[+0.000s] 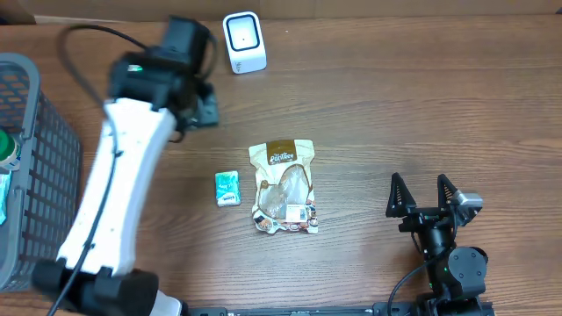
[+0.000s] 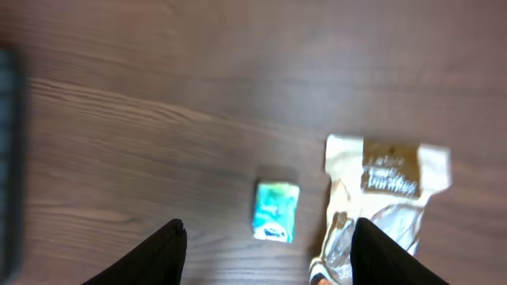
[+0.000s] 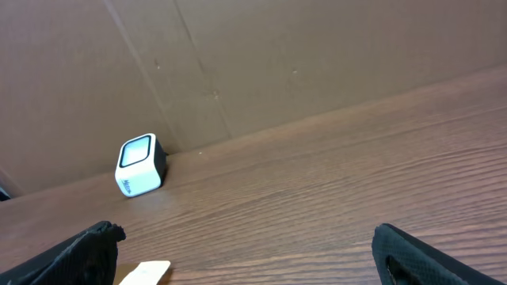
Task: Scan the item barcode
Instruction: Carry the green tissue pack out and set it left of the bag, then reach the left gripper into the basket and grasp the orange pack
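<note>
A tan snack pouch [image 1: 283, 186] lies flat mid-table with a small teal packet [image 1: 227, 189] just left of it. The white barcode scanner [image 1: 244, 42] stands at the back edge. My left gripper [image 1: 206, 107] hangs above the table left of the scanner, apart from both items. In the left wrist view its fingers [image 2: 170, 253] are spread with nothing between them; the teal packet [image 2: 276, 210] and the pouch [image 2: 388, 190] lie below. My right gripper [image 1: 425, 195] rests open at the front right, and its wrist view shows the scanner [image 3: 140, 165] and a pouch corner [image 3: 146, 272].
A dark mesh basket [image 1: 35, 175] stands at the left edge with a green item [image 1: 7, 149] inside. A brown cardboard wall [image 3: 277, 55] runs along the back of the table behind the scanner.
</note>
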Action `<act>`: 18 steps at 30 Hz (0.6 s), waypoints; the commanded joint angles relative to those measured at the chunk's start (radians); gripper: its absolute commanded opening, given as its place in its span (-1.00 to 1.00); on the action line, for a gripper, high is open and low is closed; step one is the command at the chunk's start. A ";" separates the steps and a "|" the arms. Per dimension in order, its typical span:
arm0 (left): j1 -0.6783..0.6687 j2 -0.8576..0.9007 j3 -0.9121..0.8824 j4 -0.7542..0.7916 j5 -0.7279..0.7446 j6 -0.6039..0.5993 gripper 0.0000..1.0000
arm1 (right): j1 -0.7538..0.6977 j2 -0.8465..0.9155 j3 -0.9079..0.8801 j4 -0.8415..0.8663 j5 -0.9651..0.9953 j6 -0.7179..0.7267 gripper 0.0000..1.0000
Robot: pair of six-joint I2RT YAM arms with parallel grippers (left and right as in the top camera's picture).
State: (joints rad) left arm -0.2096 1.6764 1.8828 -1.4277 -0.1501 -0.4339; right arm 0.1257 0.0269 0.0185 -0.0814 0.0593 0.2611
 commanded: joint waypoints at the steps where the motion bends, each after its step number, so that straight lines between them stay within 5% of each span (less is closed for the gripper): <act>1: 0.111 -0.105 0.116 -0.039 -0.021 0.011 0.12 | -0.002 -0.009 -0.011 0.004 0.003 0.001 1.00; 12: 0.726 -0.211 0.131 -0.056 0.060 0.018 0.26 | -0.002 -0.009 -0.011 0.004 0.003 0.001 1.00; 18: 0.920 -0.159 0.114 -0.027 0.117 -0.013 0.27 | -0.002 -0.009 -0.011 0.004 0.003 0.001 1.00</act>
State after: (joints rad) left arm 0.6434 1.4853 2.0064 -1.4567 -0.0818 -0.4351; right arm 0.1257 0.0269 0.0185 -0.0818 0.0589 0.2611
